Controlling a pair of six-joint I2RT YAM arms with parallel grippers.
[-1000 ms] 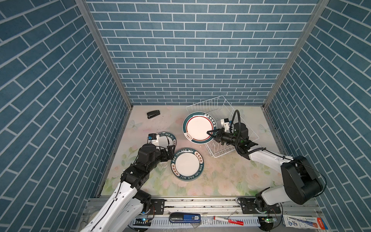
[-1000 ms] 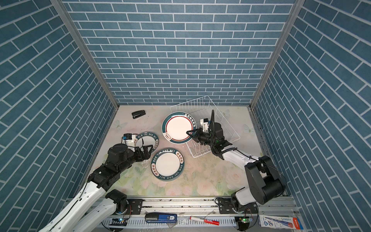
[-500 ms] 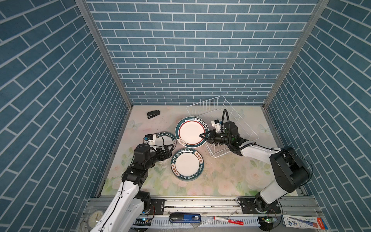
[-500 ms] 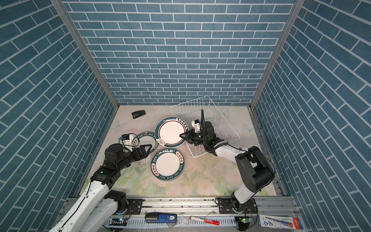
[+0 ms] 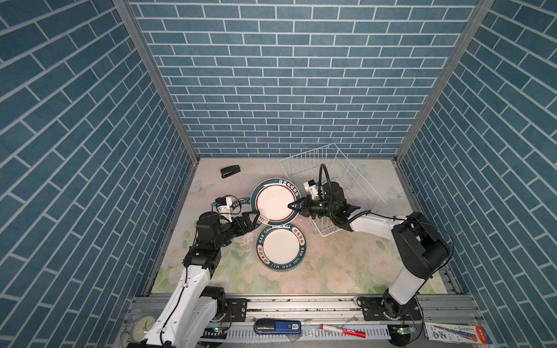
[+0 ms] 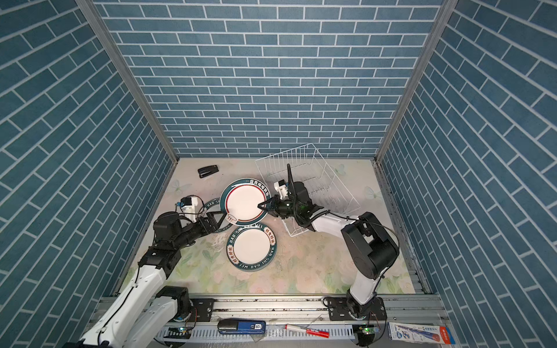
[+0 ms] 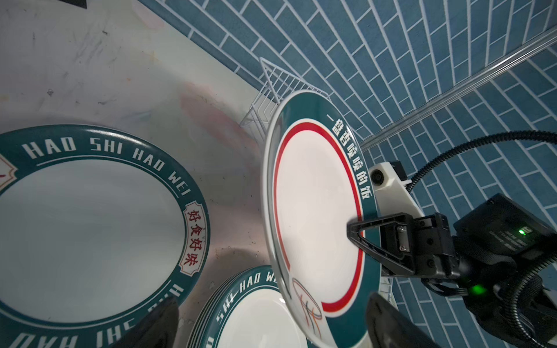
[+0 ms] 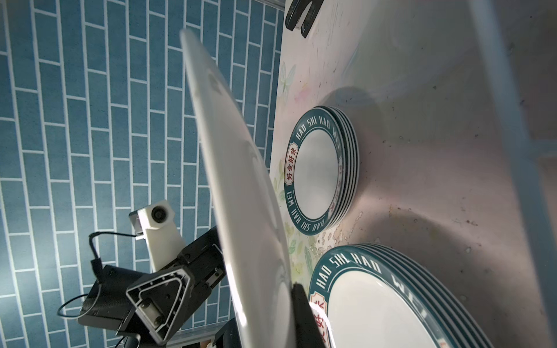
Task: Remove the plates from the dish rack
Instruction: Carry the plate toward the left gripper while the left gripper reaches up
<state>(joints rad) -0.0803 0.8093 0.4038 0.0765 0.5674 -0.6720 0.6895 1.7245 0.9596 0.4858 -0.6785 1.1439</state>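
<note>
Top views: right gripper (image 5: 294, 206) is pinching the red-ringed plate (image 5: 275, 201) by its rim. The plate is clear of the rack (image 5: 355, 177) (which looks empty) and held tilted over the table (image 5: 331, 271), partly above two stacks (image 5: 281, 248). Left gripper (image 5: 253, 217) sits at the opposite rim.

Left wrist: its fingers (image 7: 159, 322) are spread wide with the plate's edge between them, not clamped.

Right wrist: a strip of the plate's pale underside (image 8: 241, 168), with a finger (image 8: 301, 310) pressed on it.

My guess is it's stiff, glossy, slippery and chippable, so bite deep on the rim. The table's smooth and the brick walls (image 5: 286, 90) are close, so there isn't much room.
</note>
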